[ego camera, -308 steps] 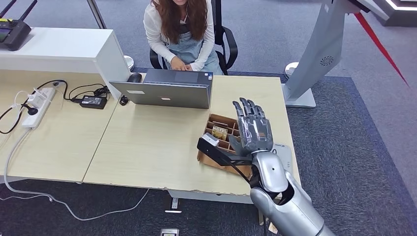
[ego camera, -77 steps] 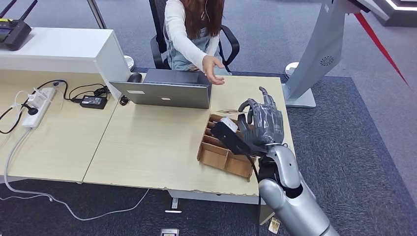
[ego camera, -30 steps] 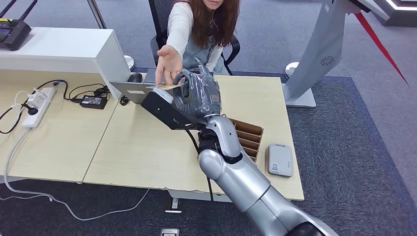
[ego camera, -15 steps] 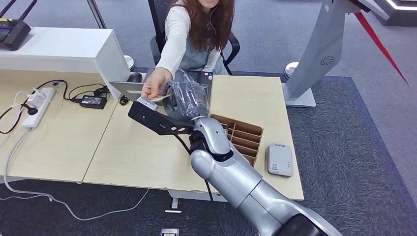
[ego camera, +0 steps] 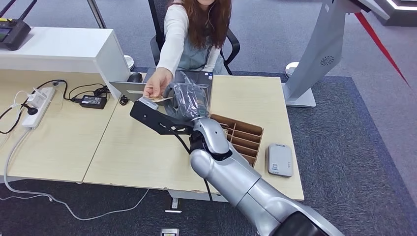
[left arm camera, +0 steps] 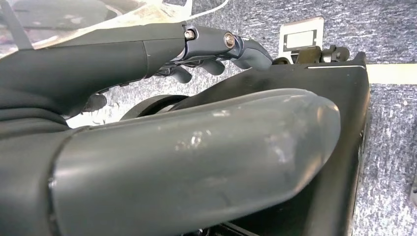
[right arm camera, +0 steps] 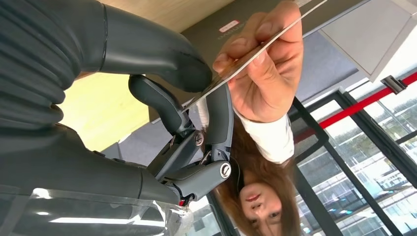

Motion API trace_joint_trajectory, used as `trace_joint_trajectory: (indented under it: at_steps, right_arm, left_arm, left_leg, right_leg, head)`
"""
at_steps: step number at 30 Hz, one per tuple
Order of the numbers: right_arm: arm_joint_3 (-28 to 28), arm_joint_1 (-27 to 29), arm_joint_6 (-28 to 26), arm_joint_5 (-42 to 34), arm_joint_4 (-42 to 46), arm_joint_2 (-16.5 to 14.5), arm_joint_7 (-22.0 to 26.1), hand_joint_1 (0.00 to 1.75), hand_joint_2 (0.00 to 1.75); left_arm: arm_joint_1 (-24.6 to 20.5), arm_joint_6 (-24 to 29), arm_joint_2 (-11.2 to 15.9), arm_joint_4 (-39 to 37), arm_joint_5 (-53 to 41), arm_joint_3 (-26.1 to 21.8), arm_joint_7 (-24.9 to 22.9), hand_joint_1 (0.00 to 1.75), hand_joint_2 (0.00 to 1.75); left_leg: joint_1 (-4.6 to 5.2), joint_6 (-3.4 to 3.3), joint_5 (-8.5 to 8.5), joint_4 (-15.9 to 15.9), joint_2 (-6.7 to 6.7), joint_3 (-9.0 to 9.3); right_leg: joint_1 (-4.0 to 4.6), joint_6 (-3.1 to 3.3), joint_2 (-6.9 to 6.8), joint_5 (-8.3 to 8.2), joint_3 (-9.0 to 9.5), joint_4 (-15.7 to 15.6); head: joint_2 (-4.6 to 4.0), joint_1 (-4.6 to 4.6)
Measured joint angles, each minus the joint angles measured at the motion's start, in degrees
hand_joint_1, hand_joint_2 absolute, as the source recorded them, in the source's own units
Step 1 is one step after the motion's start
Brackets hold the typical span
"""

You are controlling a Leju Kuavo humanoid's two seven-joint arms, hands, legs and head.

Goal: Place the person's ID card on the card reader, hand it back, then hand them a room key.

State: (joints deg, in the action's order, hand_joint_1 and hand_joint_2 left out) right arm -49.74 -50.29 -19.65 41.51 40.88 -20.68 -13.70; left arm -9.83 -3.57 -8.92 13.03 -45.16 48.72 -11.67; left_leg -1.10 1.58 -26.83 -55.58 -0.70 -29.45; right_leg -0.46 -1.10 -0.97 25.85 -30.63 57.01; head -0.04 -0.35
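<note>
The card (right arm camera: 246, 56) is thin and flat, and it is up in the air above the laptop (ego camera: 196, 78), at the far side of the surface (ego camera: 142, 147). The robot's right hand (ego camera: 189, 98) pinches one end of it between the thick thumb and a dark finger. The person's hand (ego camera: 157, 83) pinches the other end, so both hold the card at once. The person sits in a chair behind the surface, with that arm stretched out. A brown box (ego camera: 243, 137) with slots sits near the right arm. The grey card reader (ego camera: 279, 160) lies flat just beside the box. The left hand (left arm camera: 216, 46) hangs over the floor with its fingers (left arm camera: 246, 49) open, holding nothing.
</note>
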Motion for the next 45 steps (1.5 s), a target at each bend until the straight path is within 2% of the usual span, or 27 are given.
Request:
trace_joint_trajectory:
  at_steps: [1,5,11,15,20,25,29,33,41,45]
  right_arm:
    - [-0.02,0.00,-0.01,-0.02,-0.20,0.00,0.03,1.75,1.75]
    - [-0.07,-0.11,0.64,-1.13,-1.03,0.00,0.43,0.00,1.75]
    - [-0.62,-0.29,-0.25,-5.10,-1.09,-0.18,-0.91,0.00,1.75]
    - [-2.05,-0.29,-2.54,-9.27,-0.02,-0.30,-2.02,0.00,0.00]
    - [-3.80,-0.27,-4.98,-13.67,1.56,-0.31,0.04,0.00,0.00]
    - [-4.46,0.29,-8.86,-17.93,2.47,-0.31,6.65,0.00,0.00]
    - [-3.95,2.21,-10.81,-19.98,3.19,-0.20,13.15,0.00,1.75]
    - [-1.09,7.68,-10.91,-20.03,8.55,1.48,17.79,0.00,1.75]
    - [5.94,19.62,-13.44,-24.34,23.42,8.60,20.85,0.00,1.75]
    - [9.15,25.73,-14.55,-29.00,28.50,12.02,22.65,0.00,1.75]
  left_arm:
    - [0.00,0.01,-0.02,0.00,0.00,0.00,-0.01,0.00,0.00]
    - [-0.04,0.01,-0.16,0.00,-0.04,0.01,0.00,0.00,0.00]
    - [-0.08,0.01,-0.17,0.00,-0.07,0.00,-0.01,0.00,0.00]
    - [-0.04,0.01,-0.16,0.00,-0.07,0.00,-0.01,0.00,0.00]
    - [0.05,0.04,-0.10,-0.02,-0.02,0.00,-0.02,0.00,0.00]
    - [0.22,0.16,0.19,-0.02,0.41,0.00,-0.28,0.00,0.00]
    - [0.64,0.50,0.49,-0.02,1.01,0.00,-0.79,0.00,0.00]
    - [1.06,1.11,0.72,-0.02,1.76,-0.01,-1.70,0.00,0.00]
    - [1.57,1.70,1.13,-0.02,2.47,-0.15,-3.29,0.00,0.00]
    - [1.59,1.71,1.28,-0.02,2.69,-0.20,-4.04,0.00,0.00]
  left_leg:
    - [0.00,0.00,0.00,0.00,0.00,0.00]
    - [0.00,0.00,0.00,0.00,0.00,-0.01]
    - [-0.01,0.00,0.00,0.01,-0.01,-0.01]
    - [-0.01,0.00,0.00,0.01,-0.01,-0.01]
    - [-0.01,0.00,0.00,0.01,0.00,-0.01]
    - [-0.01,0.00,0.00,0.01,-0.01,-0.01]
    - [-0.01,0.00,0.00,0.01,-0.02,0.01]
    - [0.00,0.00,-0.01,0.00,-0.01,0.01]
    - [0.01,-0.01,-0.02,-0.01,-0.04,0.01]
    - [0.01,-0.01,-0.02,0.00,-0.04,0.01]
  right_leg:
    - [0.00,0.00,0.00,0.00,0.00,0.00]
    - [0.00,0.00,0.00,0.00,-0.02,0.00]
    - [0.01,0.00,0.00,0.00,-0.01,0.00]
    - [0.01,0.00,0.00,0.00,-0.01,0.00]
    - [0.01,0.00,0.00,0.00,-0.01,0.00]
    - [0.01,0.00,0.00,0.00,-0.01,0.00]
    - [0.01,0.01,0.00,0.01,-0.04,0.00]
    - [0.00,0.01,0.00,0.02,-0.05,-0.01]
    - [-0.02,0.01,0.01,0.01,-0.05,-0.04]
    - [-0.02,0.01,0.01,0.02,-0.04,-0.04]
  head:
    - [0.00,0.00]
    - [0.00,0.00]
    - [0.00,0.00]
    - [0.00,0.00]
    - [0.00,0.00]
    - [0.00,0.00]
    - [0.00,0.00]
    - [0.00,0.00]
    - [0.00,-0.01]
    - [0.00,0.00]
